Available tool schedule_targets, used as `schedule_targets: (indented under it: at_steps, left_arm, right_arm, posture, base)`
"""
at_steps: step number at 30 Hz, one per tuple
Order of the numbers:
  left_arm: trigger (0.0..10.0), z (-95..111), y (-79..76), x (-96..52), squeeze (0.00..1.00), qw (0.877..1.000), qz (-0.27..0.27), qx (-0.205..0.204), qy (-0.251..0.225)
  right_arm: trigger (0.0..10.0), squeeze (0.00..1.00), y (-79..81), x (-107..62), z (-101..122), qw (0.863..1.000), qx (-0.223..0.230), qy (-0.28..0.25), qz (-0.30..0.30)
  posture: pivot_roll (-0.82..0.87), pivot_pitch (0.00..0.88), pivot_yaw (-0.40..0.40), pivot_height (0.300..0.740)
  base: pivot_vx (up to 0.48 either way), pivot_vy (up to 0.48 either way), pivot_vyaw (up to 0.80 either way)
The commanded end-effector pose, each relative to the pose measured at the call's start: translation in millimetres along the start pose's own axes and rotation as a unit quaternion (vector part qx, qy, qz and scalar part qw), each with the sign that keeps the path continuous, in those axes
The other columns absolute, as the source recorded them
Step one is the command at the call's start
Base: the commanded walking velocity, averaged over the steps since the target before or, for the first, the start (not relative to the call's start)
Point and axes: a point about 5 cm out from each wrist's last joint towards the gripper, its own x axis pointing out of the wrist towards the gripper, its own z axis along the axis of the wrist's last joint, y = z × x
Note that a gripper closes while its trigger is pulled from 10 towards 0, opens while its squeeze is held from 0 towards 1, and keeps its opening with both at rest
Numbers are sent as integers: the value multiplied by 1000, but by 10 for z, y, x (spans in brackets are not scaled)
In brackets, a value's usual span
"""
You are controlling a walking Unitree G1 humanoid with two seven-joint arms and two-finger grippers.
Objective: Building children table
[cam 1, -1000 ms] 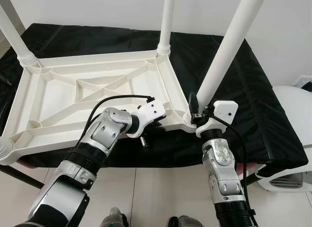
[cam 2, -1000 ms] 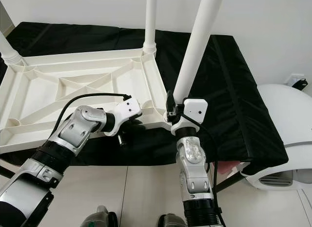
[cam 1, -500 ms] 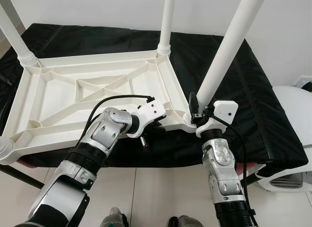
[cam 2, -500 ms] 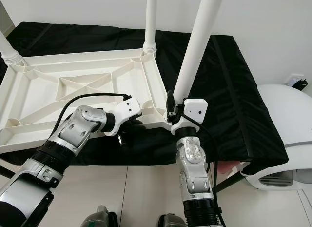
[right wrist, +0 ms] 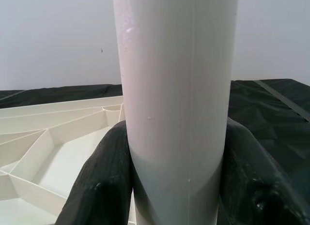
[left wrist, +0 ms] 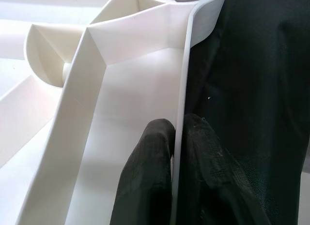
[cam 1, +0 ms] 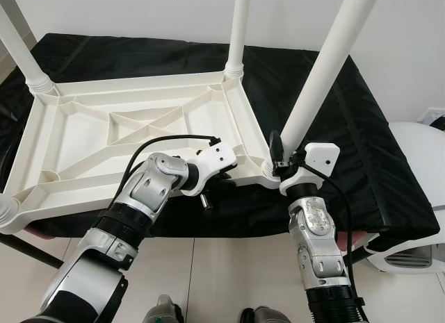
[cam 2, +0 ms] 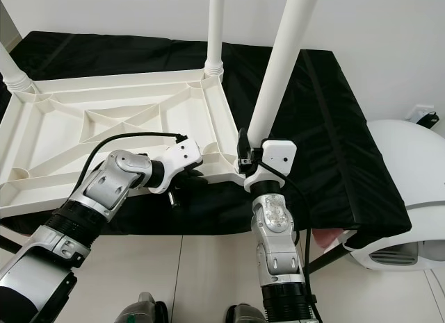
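Between your right pincer's [cam 1: 284,156] clenched fingers [right wrist: 109,172] stands the white leg [cam 1: 321,73], low down by its corner socket on the upturned tabletop [cam 1: 125,128] lying on the black-draped worktop [cam 1: 361,114]. Your left pincer [left wrist: 177,138] pinches the tabletop's rim just beside that corner. Keep the rim braced and the leg straight as you seat it.

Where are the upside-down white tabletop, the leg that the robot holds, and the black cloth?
tabletop [cam 1: 76,139], left eye view, on its ribbed underside.
held leg [cam 1: 321,76], left eye view, mid-shaft above the right tool.
black cloth [cam 2: 327,128], right eye view, on the bare part right of the leg.
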Motion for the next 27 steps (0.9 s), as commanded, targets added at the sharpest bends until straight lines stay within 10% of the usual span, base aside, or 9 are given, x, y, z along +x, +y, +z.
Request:
schedule_targets:
  at_steps: [1,8,27]
  left_arm:
    - [10000,408,89,-102,0,996,33,46,-72]
    - [10000,411,136,-134,0,996,35,47,-65]
    - [10000,421,170,-147,0,996,41,50,-65]
  right_arm:
    - [10000,0,-17,-141,-368,995,8,99,-6]
    - [10000,0,-64,-197,-373,990,-10,94,-103]
    - [10000,0,-88,-162,-374,990,-21,91,-109]
  posture:
    - [16,89,-3,740]
    - [20,0,0,740]
    - [17,0,0,740]
  base:
    - [0,0,0]
    - [0,0,0]
    - [0,0,0]
